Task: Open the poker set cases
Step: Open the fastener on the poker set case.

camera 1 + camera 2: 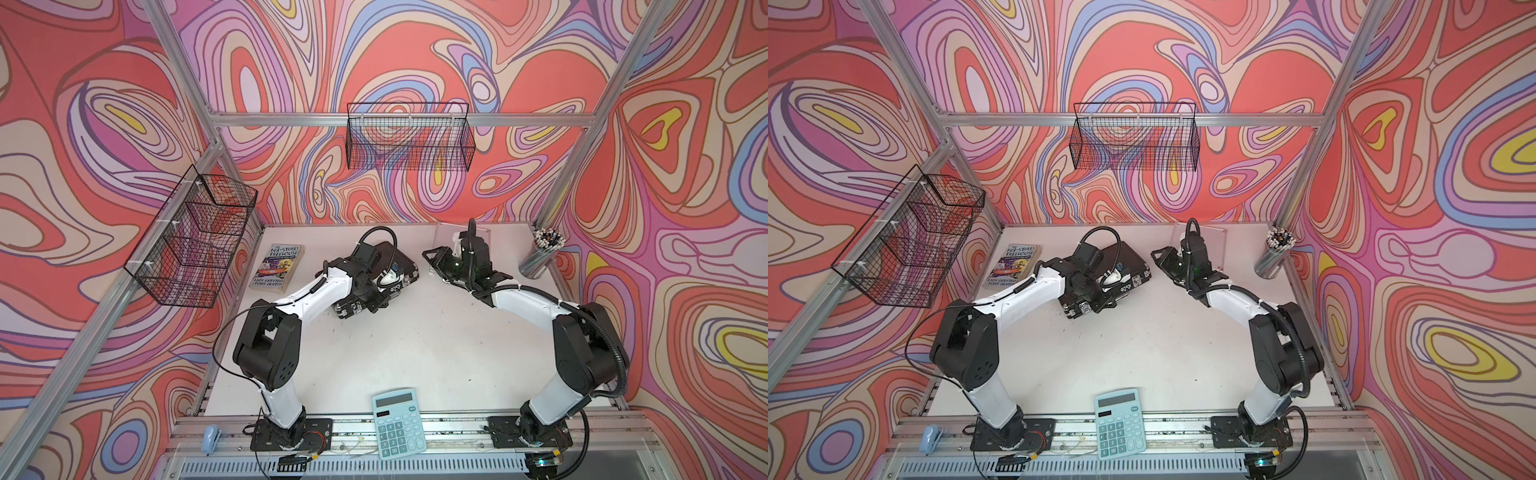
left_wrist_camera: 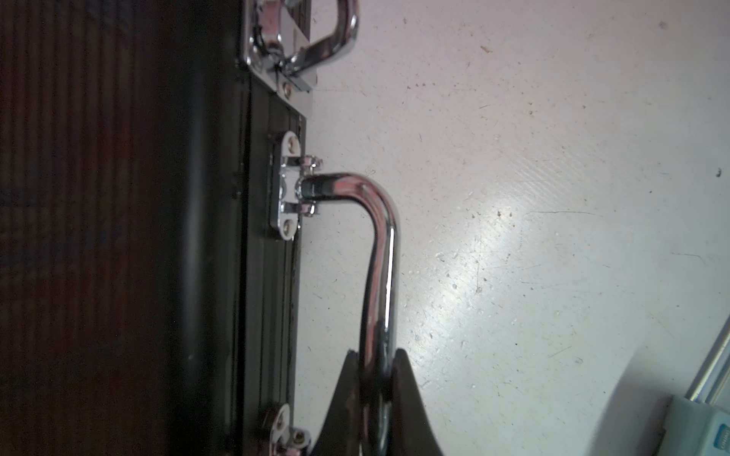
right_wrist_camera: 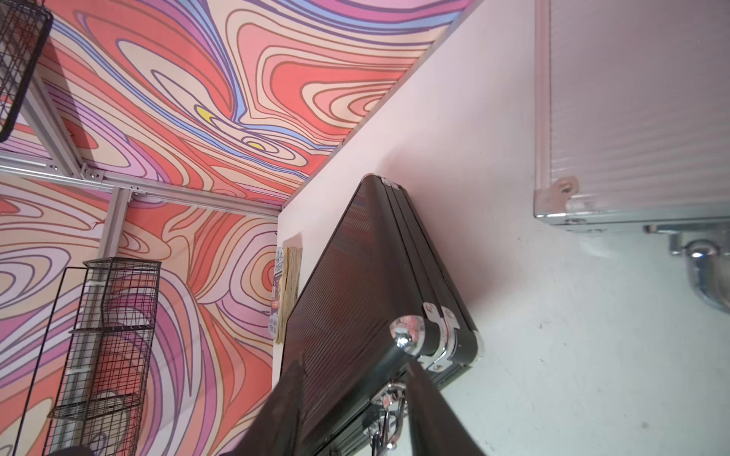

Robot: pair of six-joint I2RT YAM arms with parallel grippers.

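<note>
my left fingers (image 2: 409, 391) are clenched on the chrome handle (image 2: 381, 256) of the black case (image 2: 221, 276), which rests on the counter (image 2: 553, 197). my right fingers (image 3: 288, 402) hang released just beside its corner, with the silver case (image 3: 632, 118) near them. a book (image 1: 277, 268) past the black case reads "storey treehouse".

The black case (image 3: 355, 284) has a finely ribbed, matt black skin with bright metal corner caps. Its handle (image 2: 381, 252) and latch (image 2: 276, 43) are mirror-glossy chrome. The silver case (image 3: 640, 118) looks like ribbed, satin aluminium with shinier metal edging. The worktop (image 2: 553, 197) is white and smooth with a soft sheen, flecked with scratches and specks. The left end effector (image 2: 375, 355) looks like dull black plastic, and the calculator (image 1: 398, 422) like smooth light-blue plastic.
</note>
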